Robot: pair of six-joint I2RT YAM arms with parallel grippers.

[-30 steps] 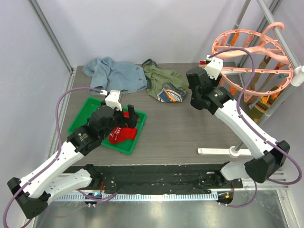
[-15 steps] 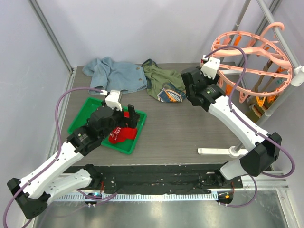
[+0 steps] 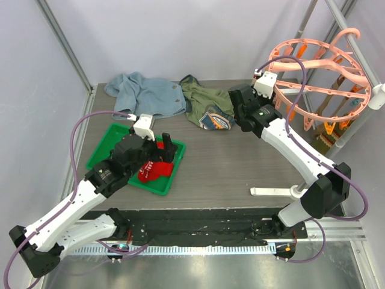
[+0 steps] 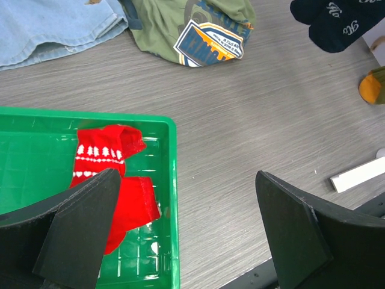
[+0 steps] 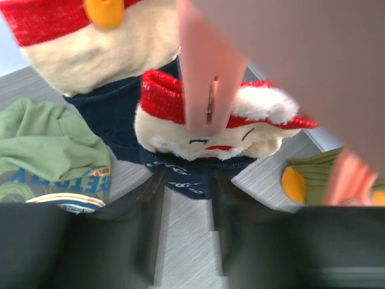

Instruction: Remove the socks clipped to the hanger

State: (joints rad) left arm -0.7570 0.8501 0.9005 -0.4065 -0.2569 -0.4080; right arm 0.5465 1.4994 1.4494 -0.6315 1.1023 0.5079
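Sock [image 3: 157, 171] in tray [image 3: 103, 147], table [image 3: 240, 162] front-left; garments [image 3: 150, 96] behind at rear; hanger [image 3: 319, 66] right, socks [image 5: 204, 129] clipped beneath.

The table [image 3: 240, 168] in front of me is dark grey with a wood grain, its boards running left to right. Pale lavender walls close it in: the back wall [image 3: 180, 36] and the left wall [image 3: 36, 108] meet behind a slanting grey metal post [image 3: 65, 42]. On my right stand the grey rack poles [image 3: 337, 12], with a white base bar [image 3: 274, 191] lying on the tabletop. A toothed metal rail [image 3: 198, 248] lines the near edge, with a brushed metal sheet [image 3: 198, 271] below it. The light is soft and even.
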